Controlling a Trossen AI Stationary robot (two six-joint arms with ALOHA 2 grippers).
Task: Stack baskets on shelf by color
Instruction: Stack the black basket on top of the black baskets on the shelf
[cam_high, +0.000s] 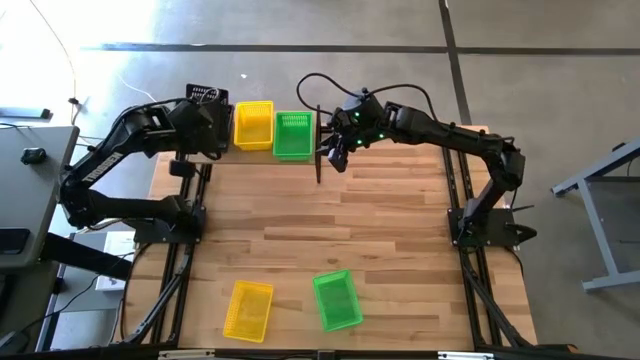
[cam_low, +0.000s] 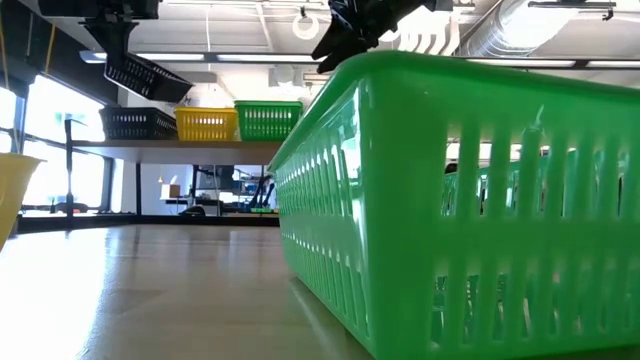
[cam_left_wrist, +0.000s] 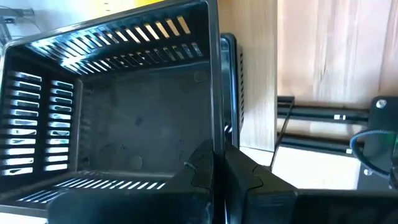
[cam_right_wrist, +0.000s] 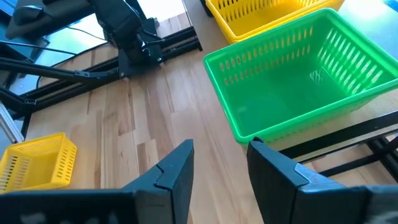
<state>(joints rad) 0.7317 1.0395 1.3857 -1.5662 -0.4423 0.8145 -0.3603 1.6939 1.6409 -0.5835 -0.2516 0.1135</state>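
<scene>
1. You see a big wooden table (cam_high: 330, 230) made of light slats. It stands on a grey floor (cam_high: 300, 25) with dark lines on it.
2. From table height, you see a room with bright windows (cam_low: 65, 140) and white pipes (cam_low: 520, 35) on the ceiling.
3. The shelf (cam_high: 318, 145) sits at the 12 o'clock edge of the table. A yellow basket (cam_high: 253, 126) and a green basket (cam_high: 292, 135) sit on it side by side, touching. From table height you also see a black basket (cam_low: 138, 123) on the shelf, next to the yellow one.
4. Two more baskets lie near the 6 o'clock edge of the table: a second yellow basket (cam_high: 248, 309) at about 7 o'clock and a second green basket (cam_high: 337, 299) just beside it, a bit apart.
5. The left gripper (cam_left_wrist: 219, 171) is over the shelf's 9 o'clock end, just at 9 o'clock from the yellow basket there. Its fingers are pinched tight on the rim of a second black basket (cam_left_wrist: 118, 112). That basket hangs tilted in the air above the black one on the shelf.
6. The right gripper (cam_right_wrist: 221, 165) hangs above the table just at 3 o'clock from the green basket on the shelf. Its fingers are spread apart. They hold nothing and touch nothing.
</scene>
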